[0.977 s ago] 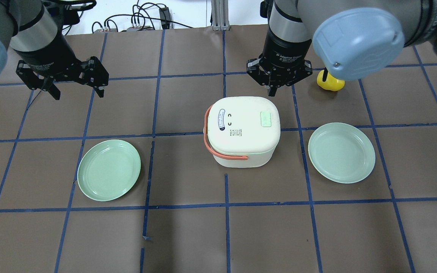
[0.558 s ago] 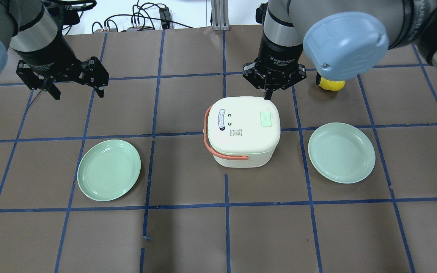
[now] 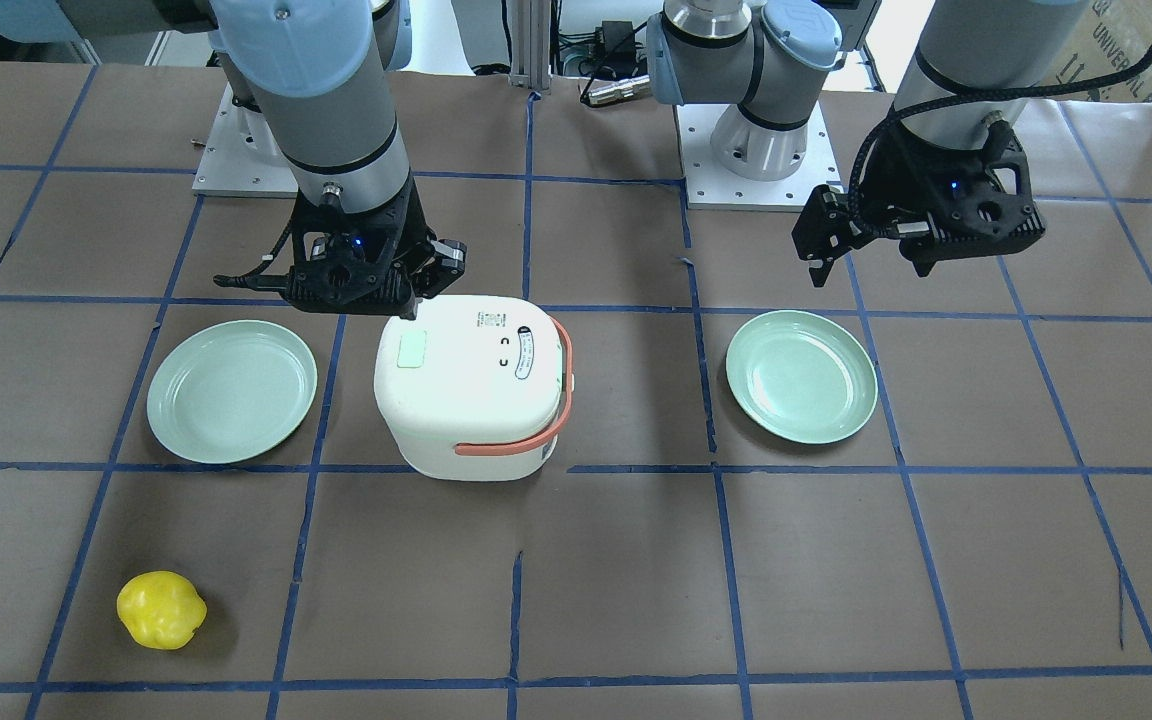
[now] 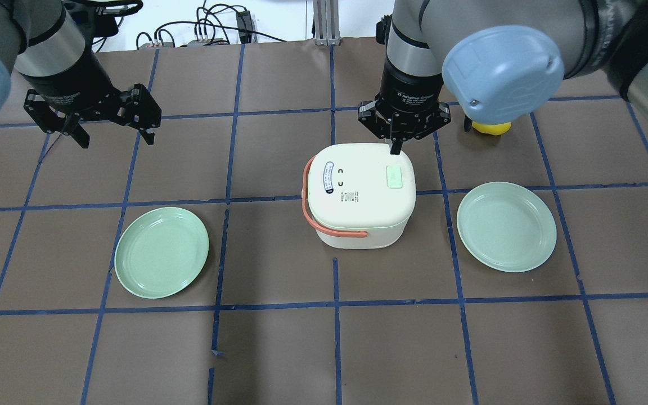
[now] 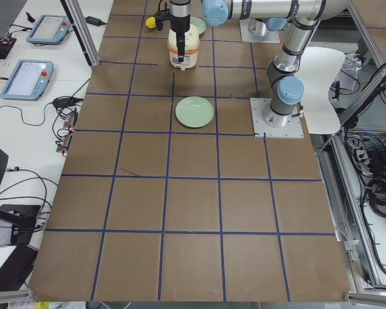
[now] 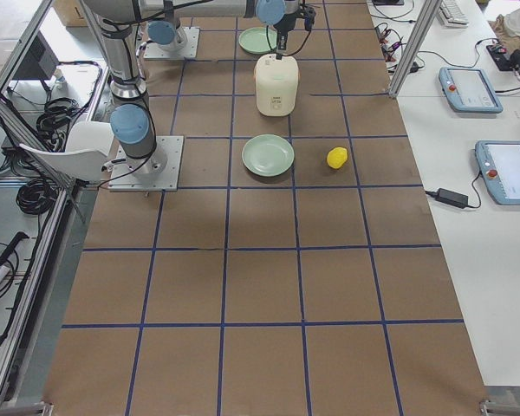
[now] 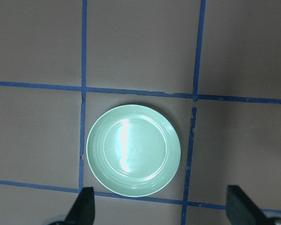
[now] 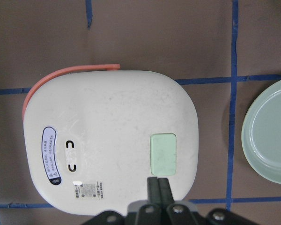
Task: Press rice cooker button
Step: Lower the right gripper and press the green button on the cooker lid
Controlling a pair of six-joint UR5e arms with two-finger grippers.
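Right wrist-mounted view tells you most of it. The right gripper (image 8: 158, 183) has its two fingers pinched flat together with nothing between them. The pale green button (image 8: 163, 153) sits just past the tips, with its long side pointing straight at them. So the poke looks lined up already. My guess is a small nudge forward and then straight down. How much air is left above the lid, I can't tell from any view.

The rice cooker (image 4: 360, 194) stands mid-counter (image 4: 470, 349), with the button on the right part of its lid and the orange handle (image 4: 304, 202) round the left side.

The left gripper (image 4: 116, 139) is spread wide and empty. It hangs way off to the left, well apart from the cooker, so the right arm is clearly the nearer one for this.

Count-wise:
- one cooker
- one button
- two green plates, the left plate (image 4: 162, 252) and the right plate (image 4: 506, 226), one on each side of the cooker
- one yellow fruit (image 3: 161, 609), far right on the counter and not involved
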